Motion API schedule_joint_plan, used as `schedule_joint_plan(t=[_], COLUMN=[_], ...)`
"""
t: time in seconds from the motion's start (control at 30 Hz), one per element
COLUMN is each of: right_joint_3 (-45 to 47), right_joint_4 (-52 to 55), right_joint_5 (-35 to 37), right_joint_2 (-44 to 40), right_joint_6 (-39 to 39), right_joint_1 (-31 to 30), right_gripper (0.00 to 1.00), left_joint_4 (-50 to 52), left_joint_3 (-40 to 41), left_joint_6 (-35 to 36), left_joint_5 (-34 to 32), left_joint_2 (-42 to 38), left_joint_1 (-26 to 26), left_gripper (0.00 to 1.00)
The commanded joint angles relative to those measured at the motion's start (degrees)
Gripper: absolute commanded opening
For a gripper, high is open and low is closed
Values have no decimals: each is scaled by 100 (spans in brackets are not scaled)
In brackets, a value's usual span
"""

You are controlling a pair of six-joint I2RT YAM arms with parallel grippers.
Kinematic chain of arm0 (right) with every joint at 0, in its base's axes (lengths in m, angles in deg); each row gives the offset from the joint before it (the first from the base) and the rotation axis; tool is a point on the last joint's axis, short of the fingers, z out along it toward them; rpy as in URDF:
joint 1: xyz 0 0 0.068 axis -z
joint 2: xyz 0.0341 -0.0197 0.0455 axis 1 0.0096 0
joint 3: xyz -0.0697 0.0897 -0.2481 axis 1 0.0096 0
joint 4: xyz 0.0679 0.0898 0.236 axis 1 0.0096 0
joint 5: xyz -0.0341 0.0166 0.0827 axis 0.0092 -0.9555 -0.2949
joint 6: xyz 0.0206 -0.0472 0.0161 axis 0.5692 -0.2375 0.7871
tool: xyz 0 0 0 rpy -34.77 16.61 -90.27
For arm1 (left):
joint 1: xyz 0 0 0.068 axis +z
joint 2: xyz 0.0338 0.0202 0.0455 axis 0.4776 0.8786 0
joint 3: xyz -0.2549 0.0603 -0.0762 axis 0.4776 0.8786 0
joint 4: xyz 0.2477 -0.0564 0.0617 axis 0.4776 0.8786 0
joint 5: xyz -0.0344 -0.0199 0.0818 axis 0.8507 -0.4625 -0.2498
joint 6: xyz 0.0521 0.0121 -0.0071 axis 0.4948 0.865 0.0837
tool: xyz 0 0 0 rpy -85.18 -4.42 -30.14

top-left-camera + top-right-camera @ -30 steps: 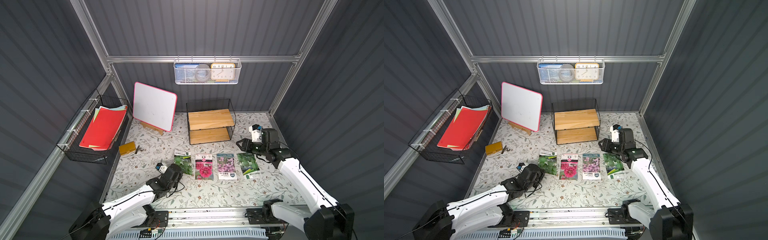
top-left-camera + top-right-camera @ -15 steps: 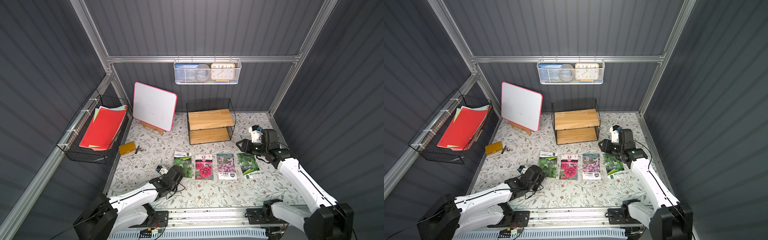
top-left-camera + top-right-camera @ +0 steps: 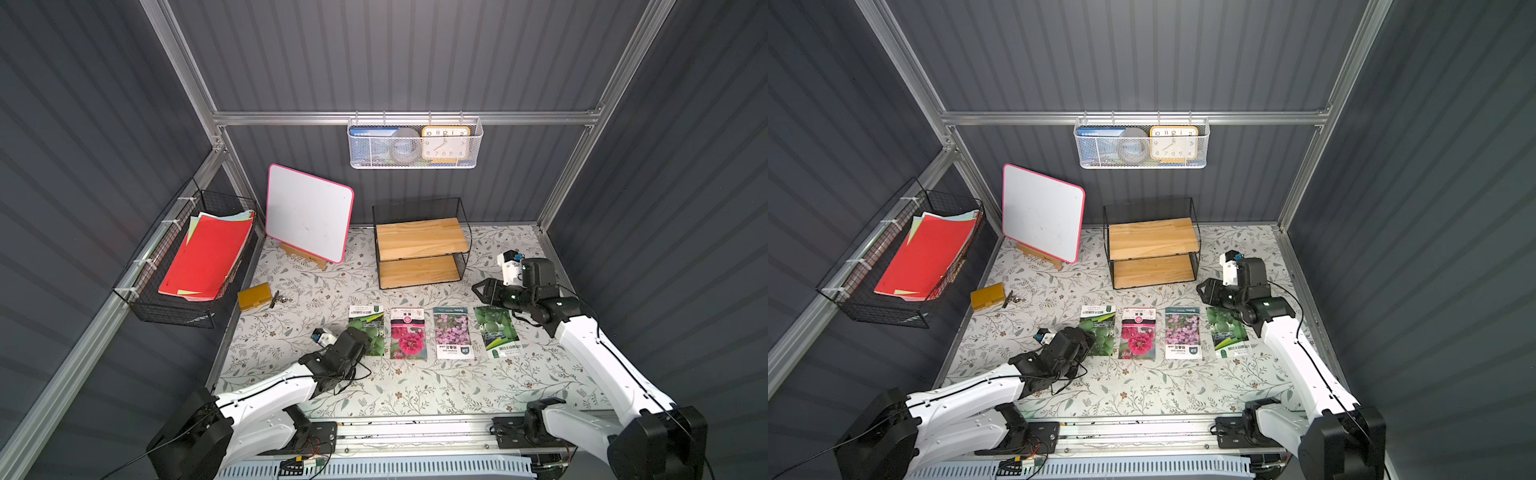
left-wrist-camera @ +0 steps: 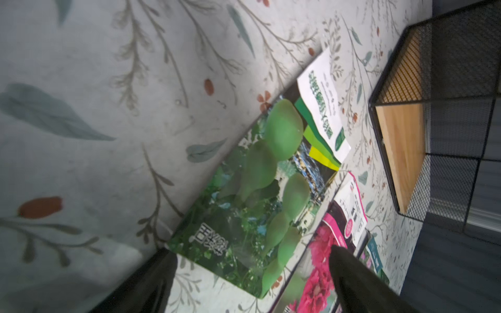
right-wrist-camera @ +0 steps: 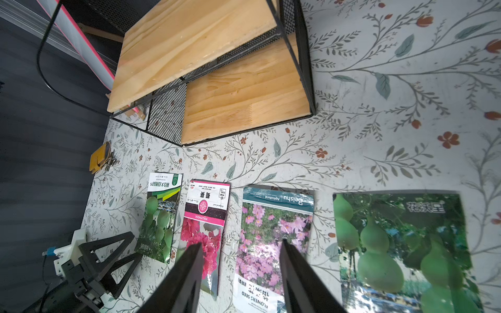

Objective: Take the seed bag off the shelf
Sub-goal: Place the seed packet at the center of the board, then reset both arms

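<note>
Left gripper (image 4: 252, 257) spread wide, gripping nothing, and the near end of the gourd seed bag (image 3: 366, 322) sits between my fingers. The bag's flat on the floral table (image 3: 291, 316), off the shelf (image 3: 419, 241) and at its seven o'clock, with three more packets (image 3: 451, 332) beside it. Right gripper (image 5: 241, 243) hangs part-open, empty, at the shelf's four o'clock.

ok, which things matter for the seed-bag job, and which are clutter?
Job:
- two-tier black wire shelf, light wooden boards bare
- four printed paper seed bags on the floral mat
- open left hand at the leftmost gourd bag

Clutter:
- pink-rimmed whiteboard on wooden easel
- black wire basket of red papers
- white mesh basket with orange clock
- small mustard-yellow case
</note>
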Motion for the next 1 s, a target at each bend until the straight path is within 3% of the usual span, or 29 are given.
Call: schedule_joint_plan(t=[0.0,0.2,0.43,0.7,0.87,0.97], right_joint_3=[71,57,63,108,109,84], right_joint_4=[-66,-83,-109,-187,-247,-238], right_joint_5=[-90,-135,-170,-223,-214,-208], right_joint_2=[-13,13,-3,11,57,92], right_joint_6=[29,38,38,55,74,73], right_joint_1=[20,13,21,23,23,23], right_gripper=[52,53,54,54,54,54], left_joint_4=[640,997,1654,4065,4250,3934], left_joint_3=[82,-234,-595,-2384,-2990,-3452], left_joint_6=[-127,-39,-538,-835,-556,493], left_joint_5=[19,-121,-256,-1388,-2221,-3491], left_joint_2=[36,454,503,166,93,133], left_joint_1=[-16,-27,-208,-578,-576,-538], left_gripper=[100,100,100,100,100,100])
